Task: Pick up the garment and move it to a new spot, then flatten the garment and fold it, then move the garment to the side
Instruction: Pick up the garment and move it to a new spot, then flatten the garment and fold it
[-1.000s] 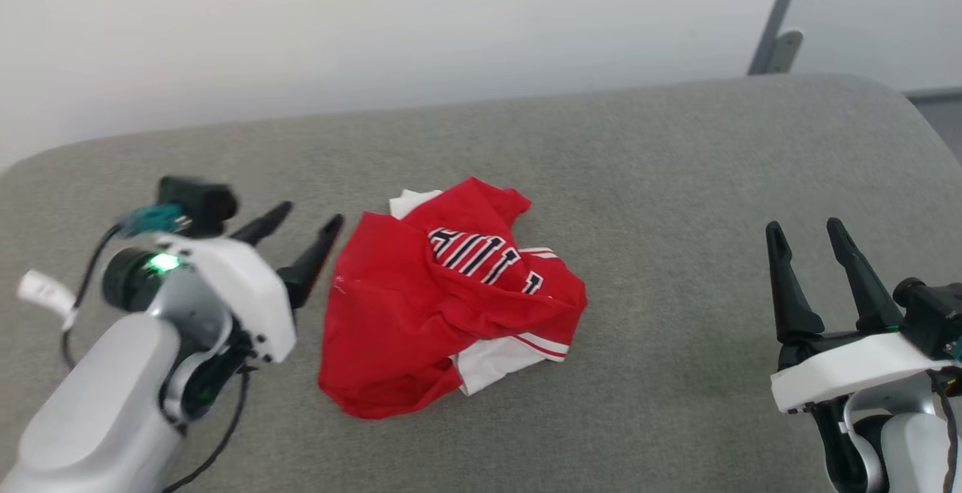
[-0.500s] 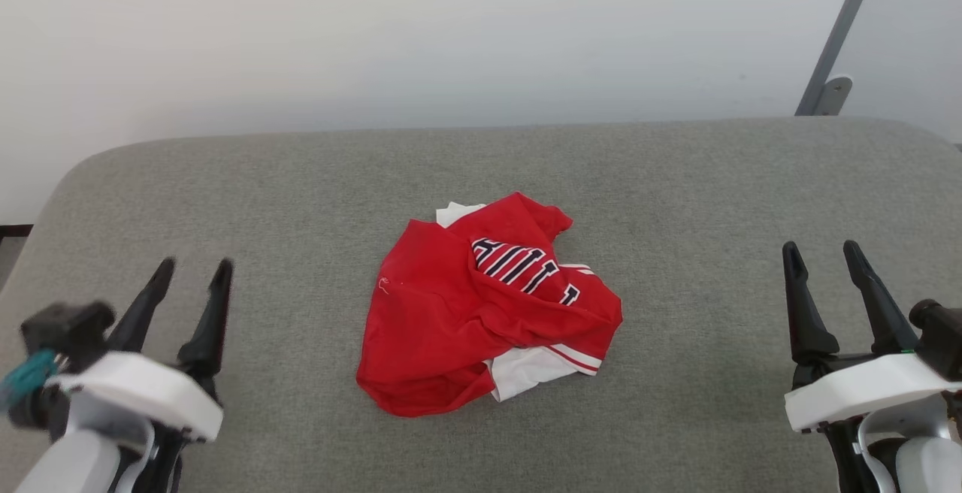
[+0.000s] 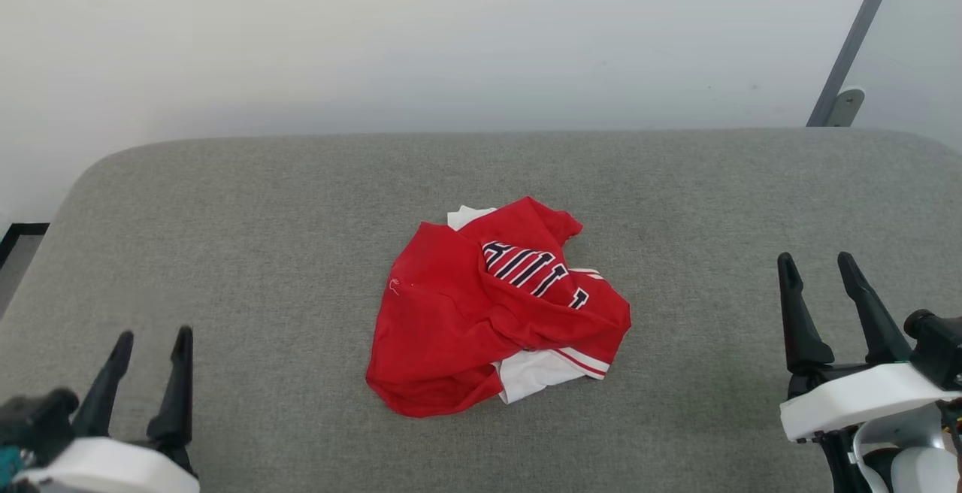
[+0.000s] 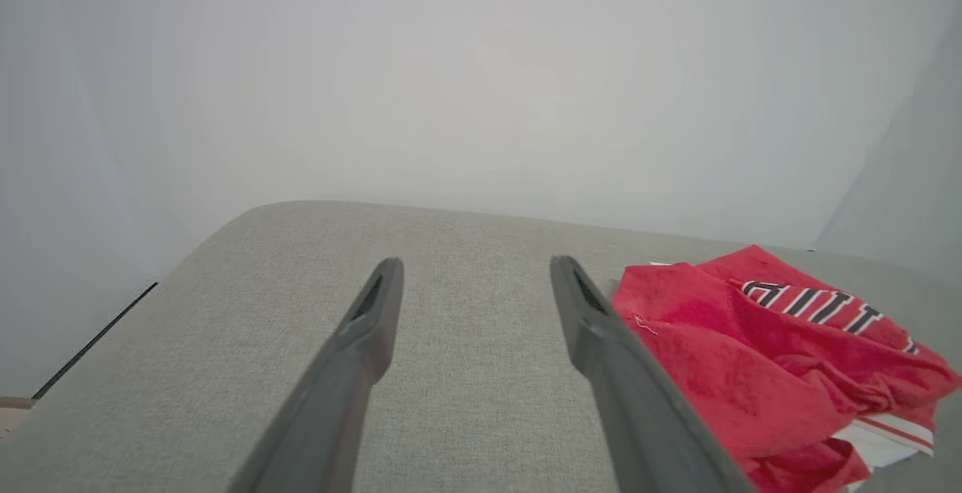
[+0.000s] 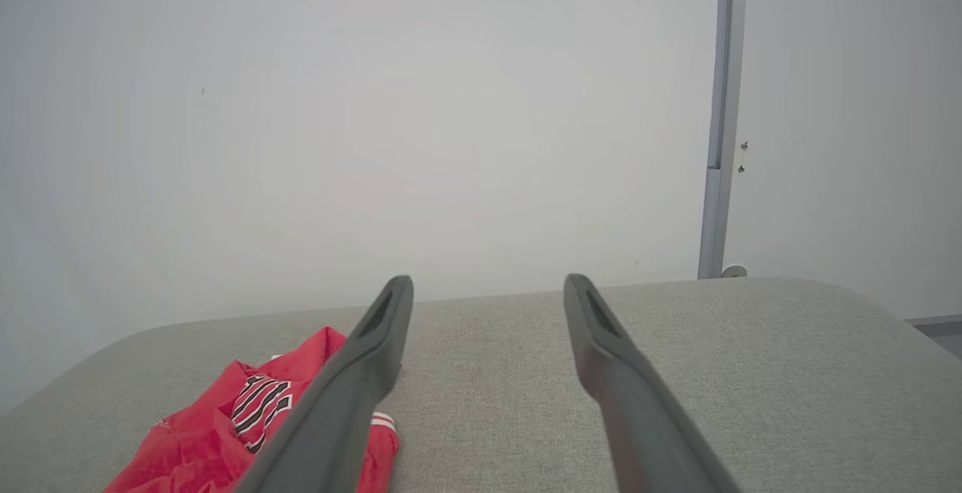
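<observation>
- Padded grey woven-fabric surface (image 3: pixel 248 215), set against a plain pale wall (image 3: pixel 376 42).
- Lower left: left gripper (image 3: pixel 154 335) — fingers parted, nothing between them, well apart from the cloth.
- Mid-surface: crumpled red sports jersey (image 3: pixel 451 328), bunched in a heap; black-and-white lettering on top, white striped-trim sleeve end at its near right.
- Lower right: right gripper (image 3: pixel 815 258) — fingers spread, empty, well clear of the jersey.
- Far right: slanted grey metal post (image 3: pixel 857 34).

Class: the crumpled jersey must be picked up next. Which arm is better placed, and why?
Probably the right. Both grippers are open, but in the head view the right gripper stands level with the garment and nearer its edge; the left gripper sits lower.
</observation>
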`<state>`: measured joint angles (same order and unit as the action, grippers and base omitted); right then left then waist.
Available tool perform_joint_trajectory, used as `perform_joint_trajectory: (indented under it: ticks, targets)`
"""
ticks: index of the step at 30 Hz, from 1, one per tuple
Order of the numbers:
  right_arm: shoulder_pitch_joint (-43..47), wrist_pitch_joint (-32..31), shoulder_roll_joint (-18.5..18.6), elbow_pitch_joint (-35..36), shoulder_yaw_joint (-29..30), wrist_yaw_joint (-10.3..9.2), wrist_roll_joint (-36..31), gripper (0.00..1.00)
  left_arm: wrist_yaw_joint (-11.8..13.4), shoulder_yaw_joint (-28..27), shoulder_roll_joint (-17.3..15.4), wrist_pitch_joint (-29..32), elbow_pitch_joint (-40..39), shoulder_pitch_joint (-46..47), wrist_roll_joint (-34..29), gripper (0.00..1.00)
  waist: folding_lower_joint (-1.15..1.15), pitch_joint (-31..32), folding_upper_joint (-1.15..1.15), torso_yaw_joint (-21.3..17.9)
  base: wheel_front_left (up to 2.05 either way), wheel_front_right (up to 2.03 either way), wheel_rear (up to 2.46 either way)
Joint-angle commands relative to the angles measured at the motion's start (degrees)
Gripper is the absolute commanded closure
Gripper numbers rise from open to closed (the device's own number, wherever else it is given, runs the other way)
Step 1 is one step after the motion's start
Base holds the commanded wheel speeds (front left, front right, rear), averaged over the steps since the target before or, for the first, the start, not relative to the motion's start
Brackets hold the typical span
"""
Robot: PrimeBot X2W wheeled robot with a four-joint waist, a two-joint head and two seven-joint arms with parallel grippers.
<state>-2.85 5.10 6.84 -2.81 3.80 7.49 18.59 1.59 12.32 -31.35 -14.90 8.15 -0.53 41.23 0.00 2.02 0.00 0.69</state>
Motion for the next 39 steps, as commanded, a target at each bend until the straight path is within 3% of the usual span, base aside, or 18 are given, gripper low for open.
perform_joint_trajectory:
  ticks: [1, 11, 21, 31, 39]
  targets:
    - [0.65, 0.51, -0.15, -0.30, -0.10, 0.00, 0.14, 0.00, -0.07, -0.98, 0.66, -0.38, -0.60, -1.58, -1.48, 0.00, 0.00, 0.08, 0.00, 0.06, 0.00, 0.00, 0.00]
    - [0.95, 0.66, -0.60, -0.31, 0.01, 0.00, 0.18, 0.00, -3.60, -8.09, 7.29, -0.39, -0.85, -6.27, -6.65, 0.00, 0.00, 0.17, 0.00, 0.66, 0.00, 0.00, 0.00]
    - [1.15, 0.66, -0.83, -0.25, -0.03, 0.00, 0.16, 0.00, -6.64, -11.70, 12.49, -0.40, 0.65, -6.79, -10.63, 0.00, 0.00, 0.25, 0.00, 1.05, 0.00, 0.00, 0.00]
    - [1.41, 0.76, -0.41, -0.54, -0.52, 0.00, 0.77, 0.00, -8.08, -13.08, 14.17, -0.40, 1.33, -6.57, -12.16, 0.00, 0.00, 0.26, 0.00, 1.23, 0.00, 0.00, 0.00]
    - [2.02, -2.20, 0.46, -0.90, -5.19, 0.00, 2.11, 0.00, -8.60, -11.78, 14.53, -0.39, 1.62, -5.59, -12.78, 0.00, 0.00, 0.01, 0.00, 3.20, 0.00, 0.00, 0.00]
